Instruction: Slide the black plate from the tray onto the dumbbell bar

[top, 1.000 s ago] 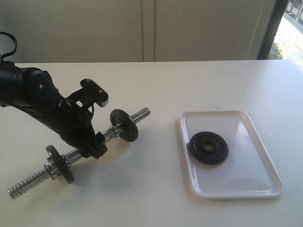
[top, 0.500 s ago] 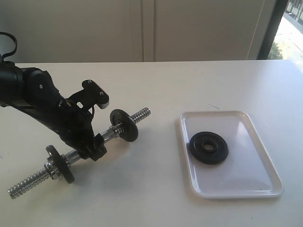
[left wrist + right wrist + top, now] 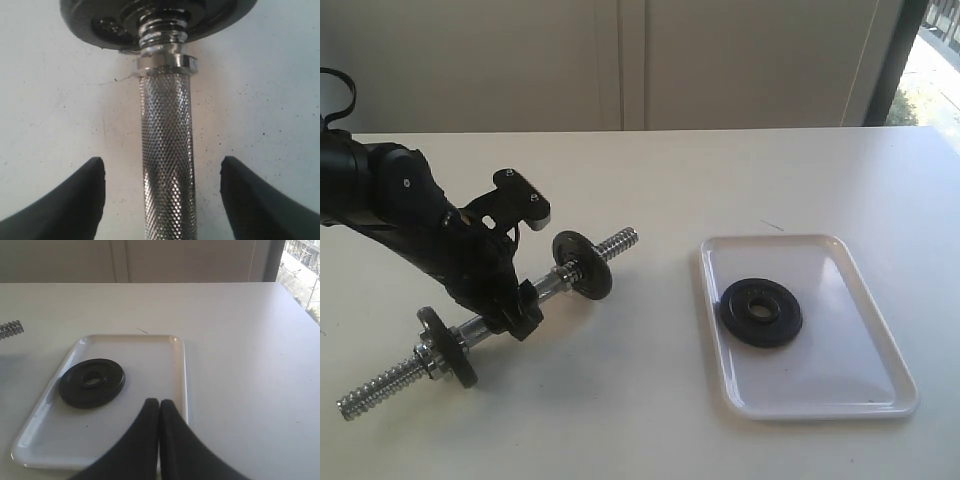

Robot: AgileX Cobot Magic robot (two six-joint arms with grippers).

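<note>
Left gripper (image 3: 162, 167) barely shifted, fingers apart astride dumbbell bar (image 3: 552, 284), right gripper (image 3: 159, 407) closed, black plate (image 3: 761, 311) in tray (image 3: 840, 345), white table (image 3: 650, 390), panelled wall (image 3: 720, 60), window (image 3: 935, 55) far right.

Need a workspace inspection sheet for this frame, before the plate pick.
Surface: white table.
Job's things: black plate flat in tray; bar lying on table, two fitted plates.
Clutter: nothing seen.
Grippers: left gripper open, straddling bar's knurled middle, no contact; right gripper shut, facing tray.
Cables: black loop by left arm.
Surroundings: pale wall panels, window at right.
</note>
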